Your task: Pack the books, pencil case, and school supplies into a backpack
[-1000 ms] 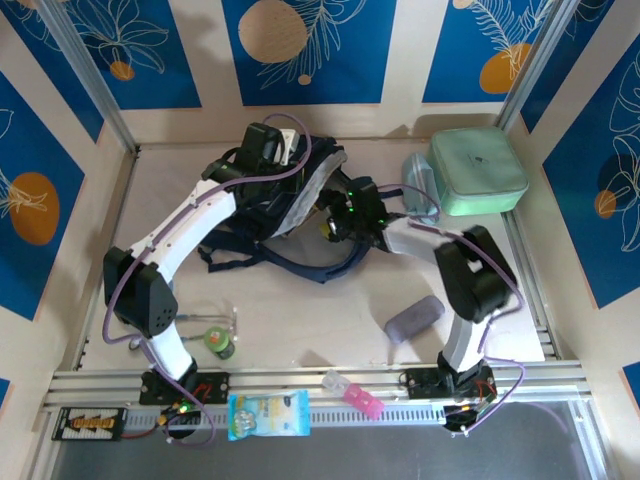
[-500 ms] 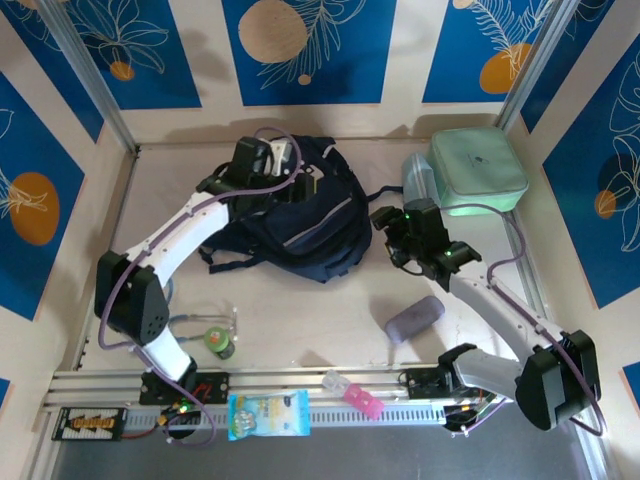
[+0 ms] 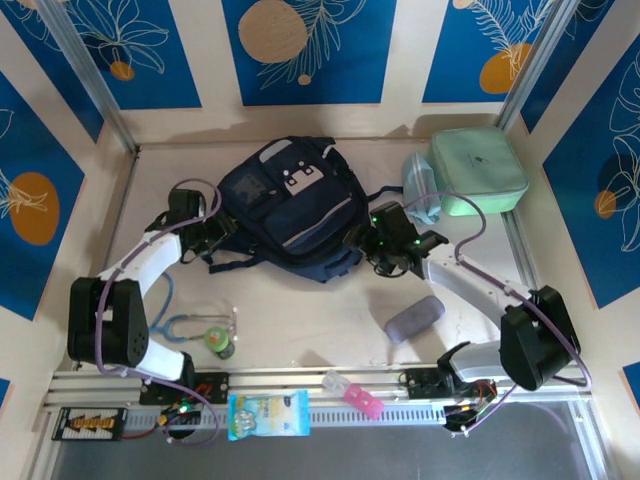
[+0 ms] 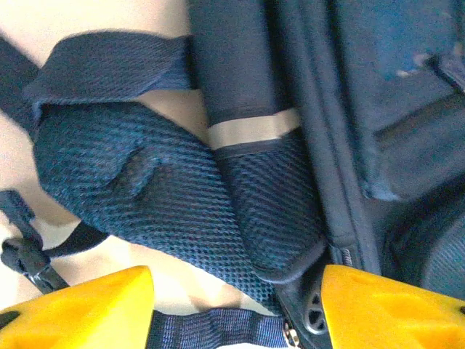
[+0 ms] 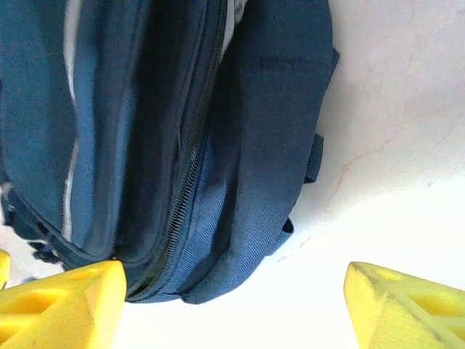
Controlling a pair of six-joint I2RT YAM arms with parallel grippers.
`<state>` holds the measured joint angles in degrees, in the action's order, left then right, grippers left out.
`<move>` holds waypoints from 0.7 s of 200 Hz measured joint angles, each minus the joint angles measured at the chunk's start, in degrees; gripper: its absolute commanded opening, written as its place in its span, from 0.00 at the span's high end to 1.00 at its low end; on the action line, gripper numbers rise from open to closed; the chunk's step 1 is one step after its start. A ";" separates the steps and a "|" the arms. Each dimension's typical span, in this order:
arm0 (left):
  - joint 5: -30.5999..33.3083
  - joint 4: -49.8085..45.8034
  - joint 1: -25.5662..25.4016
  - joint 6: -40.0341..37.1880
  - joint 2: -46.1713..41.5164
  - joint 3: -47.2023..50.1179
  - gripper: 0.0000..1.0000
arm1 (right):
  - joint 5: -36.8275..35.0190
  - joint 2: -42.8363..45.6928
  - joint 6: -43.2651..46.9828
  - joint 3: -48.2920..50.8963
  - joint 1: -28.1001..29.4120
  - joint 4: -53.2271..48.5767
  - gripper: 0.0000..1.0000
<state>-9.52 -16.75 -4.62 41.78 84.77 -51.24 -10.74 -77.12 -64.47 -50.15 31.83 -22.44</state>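
The navy backpack (image 3: 290, 205) lies flat in the middle of the table with its white patch facing up. My left gripper (image 3: 222, 232) is open at its left side. In the left wrist view its yellow fingers (image 4: 73, 313) stand apart over the mesh shoulder straps (image 4: 131, 189), with a webbing strap (image 4: 218, 327) lying across the gap. My right gripper (image 3: 358, 243) is open at the backpack's lower right corner (image 5: 218, 240), which lies between the yellow fingertips (image 5: 58, 302) beside an open zip. A purple-grey pencil case (image 3: 414, 318) lies on the table at the front right. The books are out of view.
A mint-green case (image 3: 478, 170) stands at the back right. A stethoscope-like tube (image 3: 185, 325) and a small green item (image 3: 220, 342) lie at the front left. A pink item (image 3: 352, 393) and a blue packet (image 3: 268, 413) rest on the front rail.
My left gripper has let go of the backpack and pulled back to the left. The backpack has dropped flat, front up. My right arm has drawn back to its lower right corner.
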 measured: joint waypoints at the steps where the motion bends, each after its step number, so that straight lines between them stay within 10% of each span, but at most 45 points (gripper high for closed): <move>1: -0.07 0.09 0.02 0.22 0.11 0.00 0.46 | 0.00 -0.15 -0.02 0.00 0.13 0.00 0.21; 91: -4.50 7.30 0.76 2.62 15.96 -8.66 0.62 | 3.80 -6.51 4.46 -0.52 3.30 4.22 0.40; 140: -6.60 7.80 1.01 1.97 18.69 -10.10 0.97 | 3.82 -11.28 6.32 -2.73 2.27 5.22 0.56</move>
<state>-16.12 -8.95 -3.62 43.75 103.46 -61.34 -6.92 -88.40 -58.15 -52.88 34.11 -17.21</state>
